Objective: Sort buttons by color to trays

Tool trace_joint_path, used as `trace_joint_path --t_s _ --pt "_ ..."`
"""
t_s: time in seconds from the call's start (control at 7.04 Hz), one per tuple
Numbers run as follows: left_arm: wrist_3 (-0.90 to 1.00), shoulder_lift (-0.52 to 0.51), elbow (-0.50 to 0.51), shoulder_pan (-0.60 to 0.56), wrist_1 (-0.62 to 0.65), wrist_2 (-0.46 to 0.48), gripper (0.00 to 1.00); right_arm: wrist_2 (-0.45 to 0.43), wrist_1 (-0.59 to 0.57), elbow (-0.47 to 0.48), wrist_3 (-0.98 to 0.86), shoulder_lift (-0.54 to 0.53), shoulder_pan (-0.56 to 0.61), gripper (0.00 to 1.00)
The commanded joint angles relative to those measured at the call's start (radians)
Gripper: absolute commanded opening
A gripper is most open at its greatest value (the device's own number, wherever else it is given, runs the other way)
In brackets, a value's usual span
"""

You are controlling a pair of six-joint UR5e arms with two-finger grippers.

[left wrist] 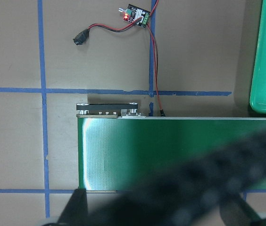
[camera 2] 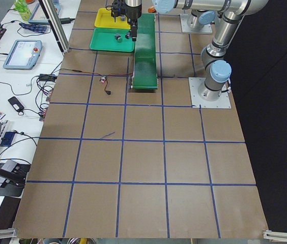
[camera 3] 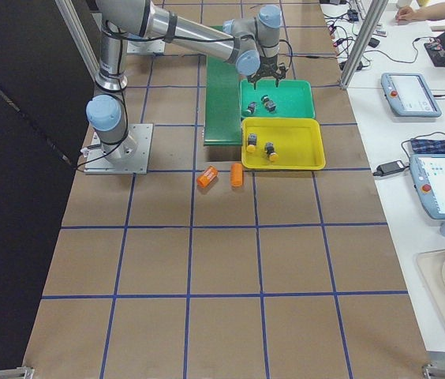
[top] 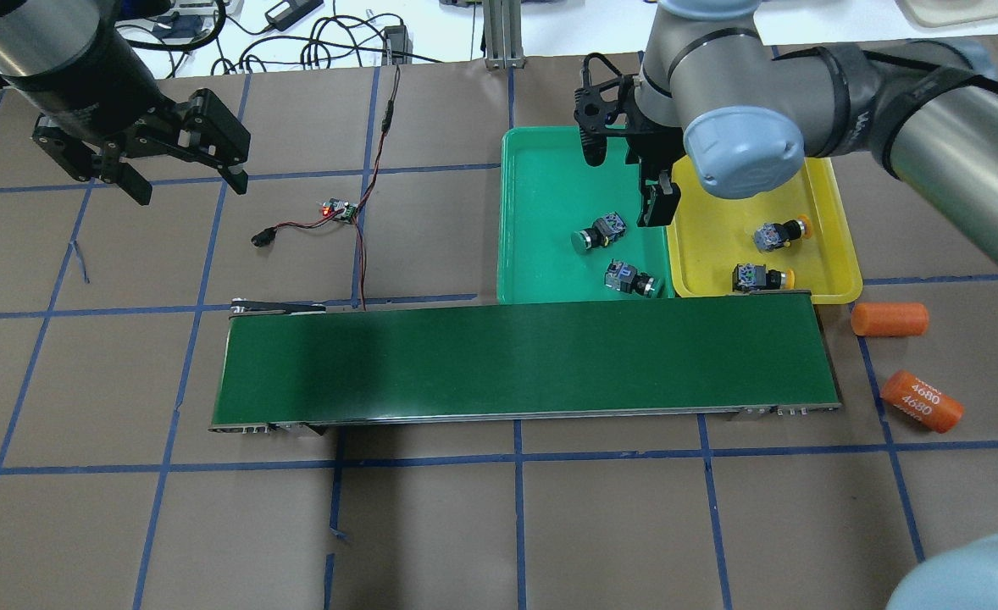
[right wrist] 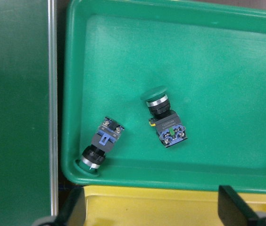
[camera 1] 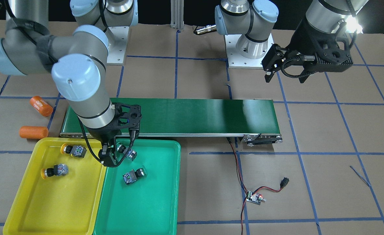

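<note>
right tool (right wrist: 153, 205) (jaws apart) over green tray (right wrist: 218, 56) rim

Table (top: 431, 525): brown top w/ blue tape grid, you've got 6 items on it.
Centre: long dk-green conveyor (top: 524, 364).
Beyond it: teal tray (top: 541, 169) & yellow tray (top: 719, 246), edge to edge.
Robot's R end: plain cyl (top: 889, 319), 4680 cyl (top: 921, 401), both orange, apart.
Robot's L: circuit board (top: 340, 210) w/ red/blk wires.

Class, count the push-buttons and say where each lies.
4. Green tray: one green button mid-tray, another green button in a corner. Yellow tray: one yellow button, another yellow button nearer the belt. The right arm may hide more.
</note>
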Motion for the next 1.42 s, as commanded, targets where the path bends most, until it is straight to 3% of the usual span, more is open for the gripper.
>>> trace_joint_path --t_s 0.0,0.14,0.43,0.57,0.85,1.28 --pt "0.000 0.000 0.000 0.001 0.000 0.000 1.00 -0.007 0.281 -0.126 -0.001 -0.104 0.001 1.00" --pt "0.000 0.000 0.000 0.001 0.000 0.000 1.00 -0.007 0.367 -0.131 -0.003 -0.184 0.001 1.00" --pt "0.000 0.000 0.002 0.002 0.000 -0.006 1.00 0.007 0.400 -0.097 0.011 -0.229 0.000 1.00" --pt "0.000 0.000 0.002 0.004 0.000 -0.015 1.00 0.024 0.385 -0.097 0.120 -0.230 0.000 0.97" --pt "0.000 0.000 0.002 0.004 0.000 -0.015 1.00 0.018 0.385 -0.116 0.490 -0.241 0.000 1.00" --pt "0.000 0.000 0.002 0.002 0.000 -0.015 1.00 0.004 0.422 -0.114 1.226 -0.286 0.000 1.00"
